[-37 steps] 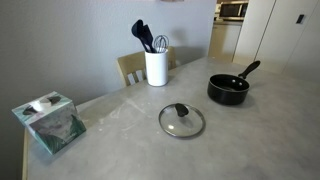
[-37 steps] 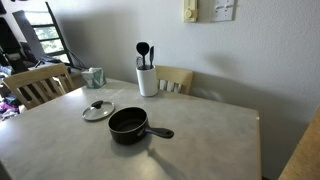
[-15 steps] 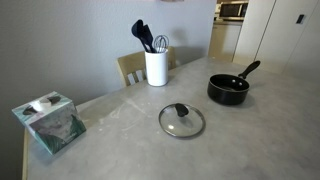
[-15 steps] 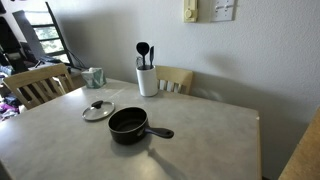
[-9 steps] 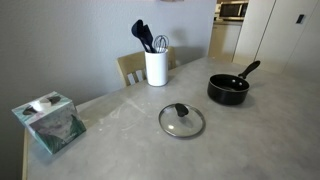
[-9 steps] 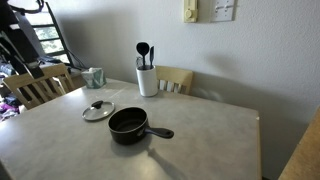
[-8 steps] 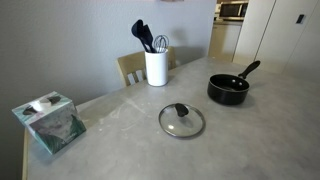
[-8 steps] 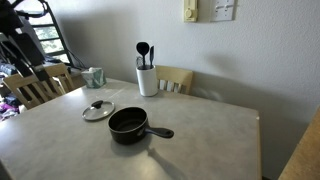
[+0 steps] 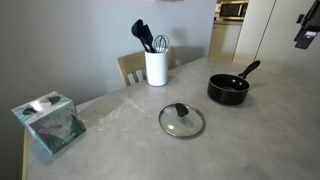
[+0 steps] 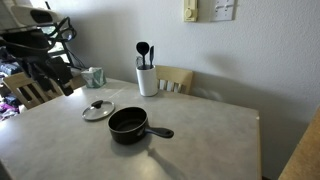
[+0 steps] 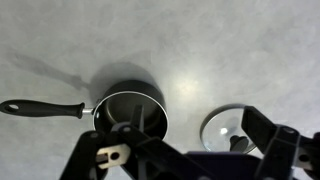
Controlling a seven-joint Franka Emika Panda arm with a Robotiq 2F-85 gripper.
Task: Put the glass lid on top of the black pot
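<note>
The glass lid point(image 9: 181, 120) lies flat on the grey table, black knob up; it also shows in the other exterior view point(image 10: 98, 110). The black pot point(image 9: 228, 89) stands beside it, apart from it, with its long handle pointing away; it also shows here point(image 10: 128, 124). In the wrist view my gripper point(image 11: 198, 130) is open and empty, high above the table. Below it are the pot point(image 11: 130, 112) to the left and the lid point(image 11: 228, 127) to the right. A dark part of the gripper point(image 9: 307, 25) shows at the frame edge, and my arm point(image 10: 40, 45) is off the table's side.
A white utensil holder point(image 9: 156, 67) with black utensils stands at the table's back by the wall. A tissue box point(image 9: 48, 122) sits near a table corner. Wooden chairs point(image 10: 175, 78) point(image 10: 35, 85) stand at two sides of the table.
My arm has come into both exterior views from outside the frame. The lid and the pot have not moved.
</note>
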